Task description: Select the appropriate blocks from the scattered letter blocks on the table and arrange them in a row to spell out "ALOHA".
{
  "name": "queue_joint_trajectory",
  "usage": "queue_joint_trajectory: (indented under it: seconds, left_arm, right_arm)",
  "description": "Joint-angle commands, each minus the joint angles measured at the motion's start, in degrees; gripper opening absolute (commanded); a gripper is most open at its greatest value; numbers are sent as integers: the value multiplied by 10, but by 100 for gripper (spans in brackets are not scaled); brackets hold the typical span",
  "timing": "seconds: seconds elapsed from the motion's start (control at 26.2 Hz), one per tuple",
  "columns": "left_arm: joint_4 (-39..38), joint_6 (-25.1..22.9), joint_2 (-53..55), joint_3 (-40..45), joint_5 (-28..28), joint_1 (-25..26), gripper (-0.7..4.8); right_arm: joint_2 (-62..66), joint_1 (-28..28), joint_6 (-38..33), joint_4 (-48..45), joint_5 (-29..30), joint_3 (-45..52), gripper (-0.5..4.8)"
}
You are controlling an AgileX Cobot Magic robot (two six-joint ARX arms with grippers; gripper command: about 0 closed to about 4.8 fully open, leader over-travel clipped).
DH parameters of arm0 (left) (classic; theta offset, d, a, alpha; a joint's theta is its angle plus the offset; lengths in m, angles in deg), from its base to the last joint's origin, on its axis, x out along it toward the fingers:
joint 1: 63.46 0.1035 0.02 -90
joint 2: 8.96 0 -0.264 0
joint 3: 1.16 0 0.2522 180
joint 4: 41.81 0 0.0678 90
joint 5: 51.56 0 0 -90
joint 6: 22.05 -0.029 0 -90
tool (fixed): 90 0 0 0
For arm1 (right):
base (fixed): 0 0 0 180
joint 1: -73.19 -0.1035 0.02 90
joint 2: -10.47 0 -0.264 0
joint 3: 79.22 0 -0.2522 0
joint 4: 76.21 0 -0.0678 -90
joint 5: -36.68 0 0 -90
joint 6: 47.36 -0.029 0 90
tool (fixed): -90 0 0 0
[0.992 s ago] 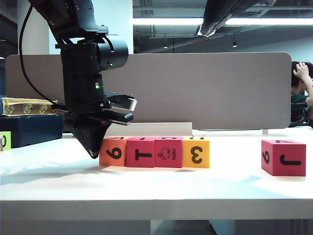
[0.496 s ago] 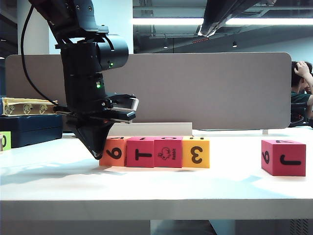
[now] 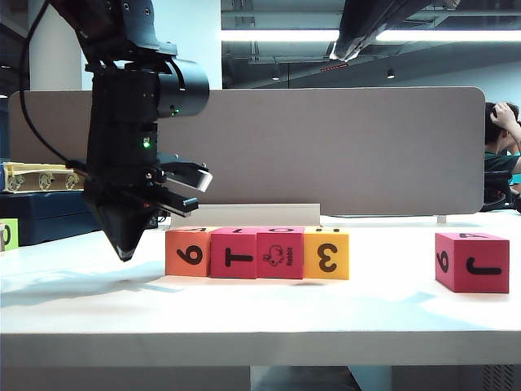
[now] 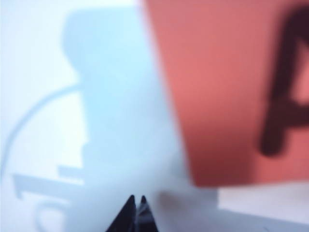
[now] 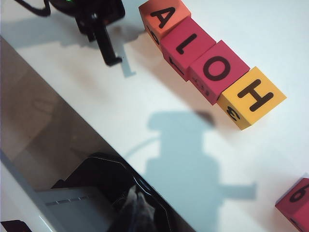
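**Four blocks in a row, a fifth off to the right**

At the far left edge of the smooth white table (image 3: 260, 314) a small lime-green block (image 3: 7, 234) sits in front of a dark blue case. Next comes the left gripper (image 3: 124, 249), a black wedge pointing down at the table, hanging just beside the row's left end and clear of the nearest cube. Its fingers (image 4: 128, 210) are pressed together to a point, holding nothing.

The row itself is four matte foam cubes touching side by side: an orange letter block (image 3: 188, 252) with A on top, a crimson-pink block (image 3: 234, 253) with L on top, a second crimson-pink block (image 3: 280, 253) with O on top and a rabbit drawing on its front, then a yellow block (image 3: 326, 255) with H on top. Their tops read A, L, O, H.

Well apart to the right stands a third crimson-pink block (image 3: 472, 261), alone on the table.

The right gripper (image 5: 137, 212) is held high above the table; its fingers are closed and empty, though blurred in its own wrist view.
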Motion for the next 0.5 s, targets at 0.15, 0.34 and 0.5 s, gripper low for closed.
queue_joint_trajectory:
  seconds: [0.15, 0.34, 0.5]
  left_arm:
    - [71, -11, -4, -4, -1, 0, -6]
    - [76, -22, -4, -19, 13, 0, -5]
    - [71, -21, -4, -30, 22, 0, -5]
  right_arm:
    - [-2, 0, -1, -9, -1, -2, -6]
    - [-2, 0, -10, -8, -1, -2, -6]
    - [-2, 0, -10, -9, -2, -2, -6]
